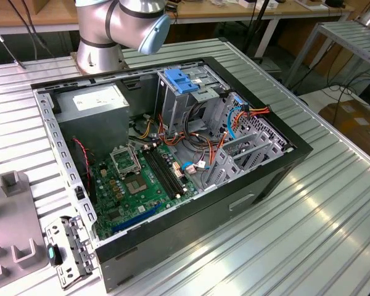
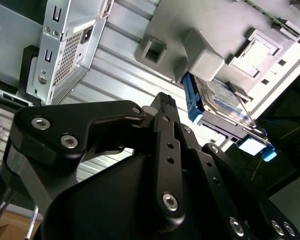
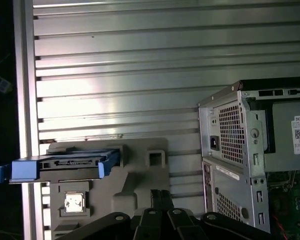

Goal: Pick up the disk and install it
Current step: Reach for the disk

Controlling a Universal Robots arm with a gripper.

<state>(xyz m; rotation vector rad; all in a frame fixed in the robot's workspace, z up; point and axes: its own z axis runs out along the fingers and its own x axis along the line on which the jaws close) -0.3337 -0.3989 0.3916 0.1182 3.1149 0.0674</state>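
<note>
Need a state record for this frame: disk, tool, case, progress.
disk position: disk in blue rails, lying on the gray holder on the table
tool state: tool shut, holding nothing, apart from the disk
case: computer case open, on the ribbed metal table
progress: disk not yet picked up or installed

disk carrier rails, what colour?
Bright blue rails framing the dark disk; best in the first wrist view.
</note>
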